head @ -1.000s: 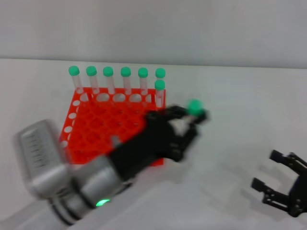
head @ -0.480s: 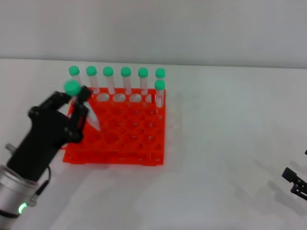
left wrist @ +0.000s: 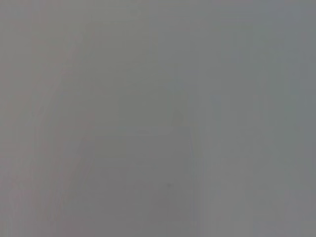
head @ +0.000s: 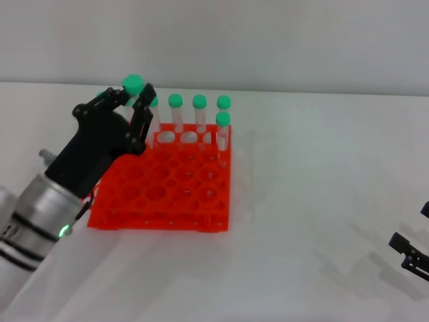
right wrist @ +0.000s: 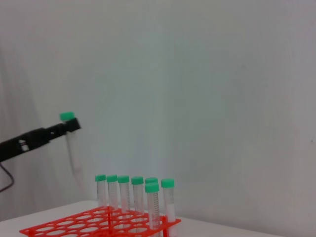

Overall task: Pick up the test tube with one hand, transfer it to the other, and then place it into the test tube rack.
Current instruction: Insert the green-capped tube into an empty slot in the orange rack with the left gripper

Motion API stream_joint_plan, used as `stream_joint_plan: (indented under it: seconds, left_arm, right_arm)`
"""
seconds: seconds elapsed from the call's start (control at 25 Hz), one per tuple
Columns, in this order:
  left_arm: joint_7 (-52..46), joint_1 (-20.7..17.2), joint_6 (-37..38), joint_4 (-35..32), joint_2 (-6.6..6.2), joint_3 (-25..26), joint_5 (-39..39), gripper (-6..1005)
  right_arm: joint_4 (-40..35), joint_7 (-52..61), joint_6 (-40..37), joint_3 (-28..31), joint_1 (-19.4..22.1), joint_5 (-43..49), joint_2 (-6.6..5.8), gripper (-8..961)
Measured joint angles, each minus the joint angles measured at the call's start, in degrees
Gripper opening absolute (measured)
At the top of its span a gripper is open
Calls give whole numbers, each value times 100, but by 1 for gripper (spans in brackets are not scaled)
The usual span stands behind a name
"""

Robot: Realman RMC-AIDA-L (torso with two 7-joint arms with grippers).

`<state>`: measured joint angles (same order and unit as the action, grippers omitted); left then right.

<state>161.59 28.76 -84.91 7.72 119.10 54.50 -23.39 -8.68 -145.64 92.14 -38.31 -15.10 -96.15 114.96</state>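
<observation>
1. The left hand (head: 131, 100) is clenched on the test tube (head: 133, 84), gripping it just under the green cap. It holds the tube up over the far-left part of the test tube rack (head: 161, 191). From the right wrist view the tube (right wrist: 73, 143) hangs cap up and close to upright, its tapered tip about level with the caps of the racked tubes.

2. The right hand (head: 410, 251) sits low at the near right edge of the desk (head: 322, 168), well apart from the rack. Only a bit of it shows, but it is released.

3. Judging progress: with the tube in the left hand and the right hand empty and off to the side, the pick-up and the transfer look done. What is left is the placing: lower the tip into a free hole and let go.

4. The orange-red rack stands on the desk left of centre. Green-capped tubes stand upright along its far row (head: 200, 114), with one more (head: 222, 131) just in front of the far-right corner tube. The left hand hides part of that row, so the exact count in the head view is uncertain.

5. The nearer rows of holes look empty, so free places are plentiful.

6. The left wrist view shows only blank grey.
</observation>
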Motion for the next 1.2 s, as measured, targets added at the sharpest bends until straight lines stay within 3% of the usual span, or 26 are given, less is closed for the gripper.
stream_joint_plan:
  seconds: [0.6,1.2]
  left_arm:
    - [30,829,1443,27,13,-29,-246,242]
    - [30,1078,2612,355,40,-46,71,251]
  right_arm:
    - [33,0,39,40,-46,-1,17,876]
    - [15,0,227,43,-45,-1,18,876]
